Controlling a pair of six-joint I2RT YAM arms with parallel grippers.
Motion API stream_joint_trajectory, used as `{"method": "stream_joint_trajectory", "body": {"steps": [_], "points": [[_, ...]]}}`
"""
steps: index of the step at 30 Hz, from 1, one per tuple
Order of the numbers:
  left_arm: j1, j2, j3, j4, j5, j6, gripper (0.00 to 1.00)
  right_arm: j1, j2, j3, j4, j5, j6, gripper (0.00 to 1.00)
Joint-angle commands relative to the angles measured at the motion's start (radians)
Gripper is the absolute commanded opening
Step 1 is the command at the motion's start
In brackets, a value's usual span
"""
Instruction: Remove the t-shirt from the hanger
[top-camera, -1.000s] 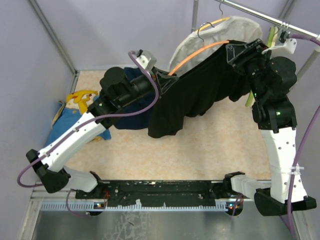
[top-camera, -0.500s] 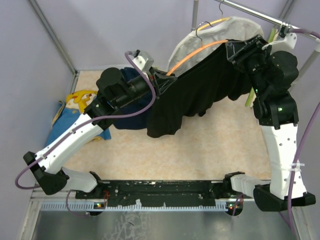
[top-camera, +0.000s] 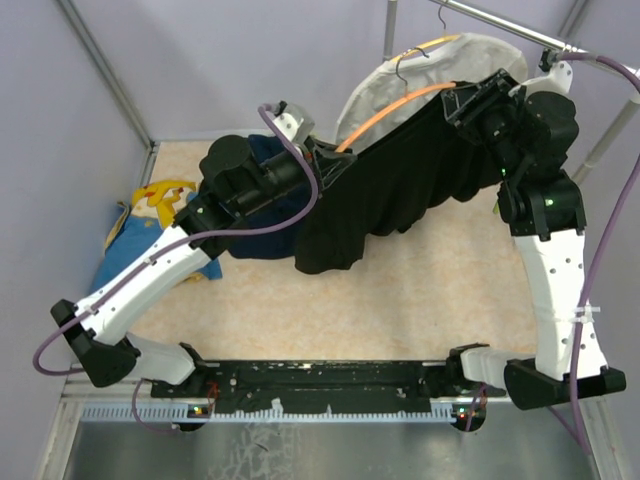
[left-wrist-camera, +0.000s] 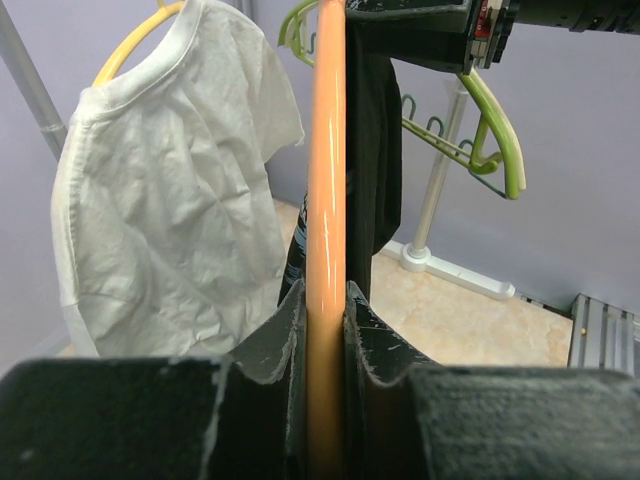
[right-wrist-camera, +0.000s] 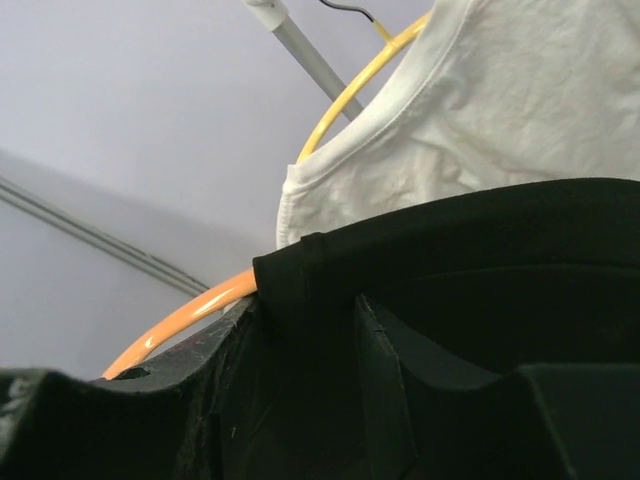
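T-shirt (top-camera: 400, 180): black, draped over an orange hanger (top-camera: 400, 105), stretched on a slant from centre frame to upper right in the top view; the hem hangs above the table (top-camera: 400, 290), lowest at centre.
Hanger position: held off the rail (top-camera: 510, 30), its bare orange arm showing along the shirt's upper edge.
Left gripper (left-wrist-camera: 325, 300): pressed onto the orange hanger bar; in the left wrist view the bar runs straight up between both fingers, which touch it on either side.
Right gripper (right-wrist-camera: 305, 330): at the upper right end of the shirt; black cloth fills the gap between the fingers and its hemmed edge lies over the left finger (right-wrist-camera: 225, 385). Whether the cloth is pinched tight I cannot tell.
Shirt edge, right wrist view: the orange bar emerges from under the black hem at lower left.
White t-shirt (top-camera: 375, 90): on a yellow hanger (right-wrist-camera: 350, 90), hooked on the rail behind the black shirt.
Green hanger (left-wrist-camera: 490, 120): bare, upper right of the left wrist view, beside the right arm.
Other clothing: a blue and yellow heap (top-camera: 150, 200) on the table at far left; a navy garment (top-camera: 265, 150) behind the left arm.
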Motion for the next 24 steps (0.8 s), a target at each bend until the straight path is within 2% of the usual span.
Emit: {"method": "stream_joint_trajectory", "body": {"steps": [1,6,10,18,24], "points": [[-0.012,-0.001,0.016,0.107,0.031,0.032,0.0,-0.001,0.015,0.038,-0.009,0.001,-0.003,0.39],[-0.014,-0.005,-0.006,0.123,0.044,0.047,0.0,-0.001,0.023,0.035,-0.019,0.01,0.006,0.22],[-0.014,0.003,0.011,0.1,0.05,0.059,0.0,-0.002,0.02,0.033,-0.013,0.011,0.006,0.01],[-0.017,0.109,0.158,-0.105,0.08,0.074,0.0,0.011,0.032,0.05,0.04,-0.041,0.006,0.0],[-0.019,0.147,0.185,-0.177,0.039,0.07,0.0,0.025,0.03,0.047,0.06,-0.066,-0.003,0.0]]}}
